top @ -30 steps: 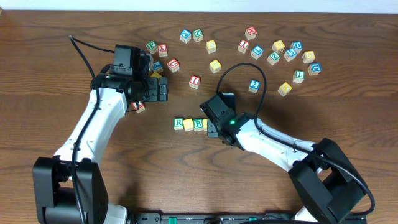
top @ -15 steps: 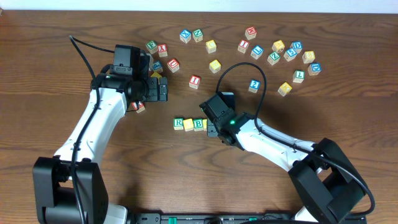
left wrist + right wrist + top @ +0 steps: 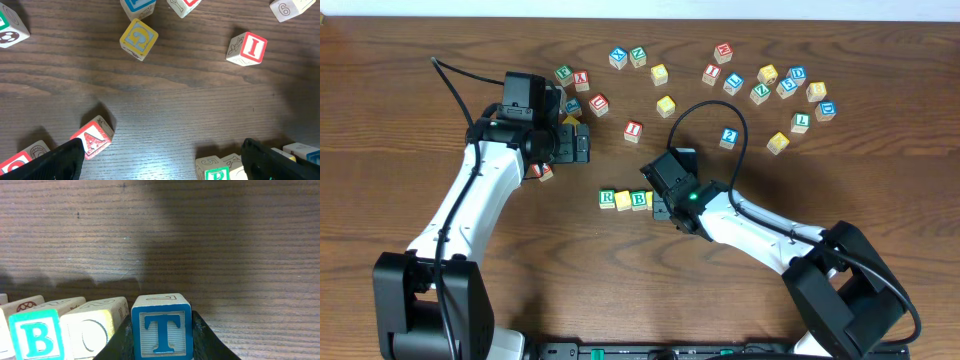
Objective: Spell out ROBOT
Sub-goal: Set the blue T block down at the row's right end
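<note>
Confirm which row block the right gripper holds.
The blue T block: it sits at the row's end, clamped in the right gripper; the green B block stands free.

The right gripper (image 3: pixel 162 347) is clamped on the blue-lettered T cube (image 3: pixel 162 330), with one dark finger (image 3: pixel 117 342) against each side face. To its left stand the pale O cube (image 3: pixel 102 325), just beside it, then the green-lettered B cube (image 3: pixel 35 336). Dark wood-grain table (image 3: pixel 200 240) fills the background.
</note>
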